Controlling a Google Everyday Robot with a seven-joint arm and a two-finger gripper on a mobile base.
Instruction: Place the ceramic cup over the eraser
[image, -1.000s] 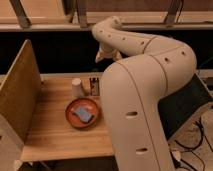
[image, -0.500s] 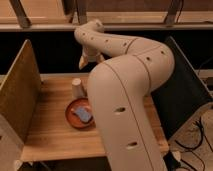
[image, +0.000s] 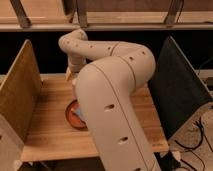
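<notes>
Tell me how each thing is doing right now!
ceramic cup, hidden behind the arm, so its state cannot be told
eraser, also hidden behind the arm
gripper, partly out of sight behind the arm, raised near the back of the table
arm, bent down across the table
orange-red bowl, upright on the table, half covered by the arm

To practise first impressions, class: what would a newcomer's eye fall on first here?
The big white arm fills the middle; it loops up from the front and bends down over the table, and its tool is partly hidden behind it. Left of the arm, part of an orange bowl peeks out. A wooden panel walls the table's left edge.
</notes>
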